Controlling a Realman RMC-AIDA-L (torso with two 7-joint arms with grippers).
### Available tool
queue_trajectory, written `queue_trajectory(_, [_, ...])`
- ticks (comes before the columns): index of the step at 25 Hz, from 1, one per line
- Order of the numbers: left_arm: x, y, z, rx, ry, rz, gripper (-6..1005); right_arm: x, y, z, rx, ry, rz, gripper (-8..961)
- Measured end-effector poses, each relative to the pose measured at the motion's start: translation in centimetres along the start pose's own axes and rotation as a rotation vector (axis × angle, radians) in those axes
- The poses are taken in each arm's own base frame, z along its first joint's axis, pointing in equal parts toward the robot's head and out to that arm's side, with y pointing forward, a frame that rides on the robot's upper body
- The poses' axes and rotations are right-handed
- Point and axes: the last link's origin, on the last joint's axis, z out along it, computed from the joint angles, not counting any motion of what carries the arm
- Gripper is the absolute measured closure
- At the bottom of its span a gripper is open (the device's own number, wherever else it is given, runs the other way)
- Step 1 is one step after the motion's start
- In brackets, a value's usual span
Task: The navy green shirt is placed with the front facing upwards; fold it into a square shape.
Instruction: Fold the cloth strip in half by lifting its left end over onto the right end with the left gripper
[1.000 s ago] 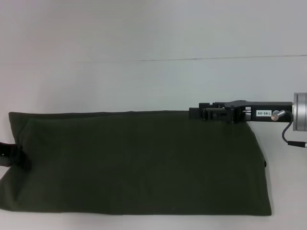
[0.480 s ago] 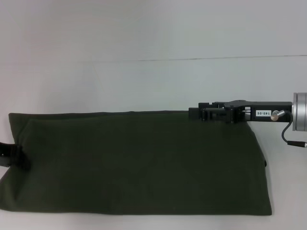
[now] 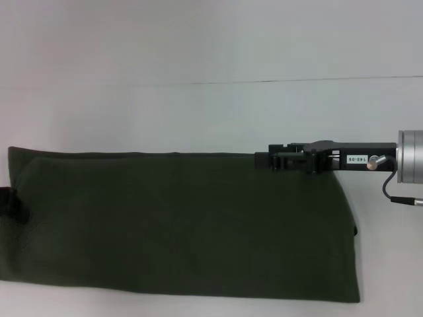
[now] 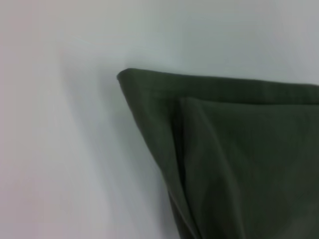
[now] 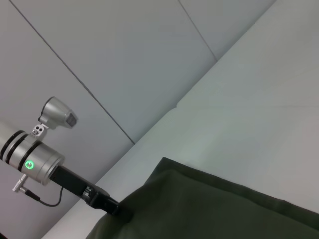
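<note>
Both grippers at the folded shirt

The navy green shirt (image 3: 178, 224) lies as a long band; the right gripper (image 3: 264, 160) and left gripper (image 3: 8, 201) touch its edges, whether closed I cannot tell.

Right claw (image 3: 263, 160) at folded navy green shirt's (image 3: 185, 224) far edge.

The folded dark olive-green cotton shirt (image 3: 178, 224) lies across the near part of the pale desk (image 3: 198, 112). The right gripper (image 3: 264, 160) sits at its far edge; the left gripper (image 3: 8, 201) at its left end.
</note>
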Motion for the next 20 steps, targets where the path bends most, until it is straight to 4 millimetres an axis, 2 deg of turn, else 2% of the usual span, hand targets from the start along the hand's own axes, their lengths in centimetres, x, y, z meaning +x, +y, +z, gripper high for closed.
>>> queue_trajectory(7, [0.0,-0.5,-0.9,0.011,0.013,0.000,925,0.5,0.6,1.2,-0.027,0.022,-0.062,207])
queue_trajectory(15, [0.3,0.4,-1.8,-0.082,0.033,0.007,925,1.6,2.0,4.0,-0.085,0.055,-0.293,207])
queue_trajectory(20, [0.6,0.5,-2.6,-0.108,0.056,0.010,926,2.2,2.7,6.5,-0.126,0.063,-0.421,377])
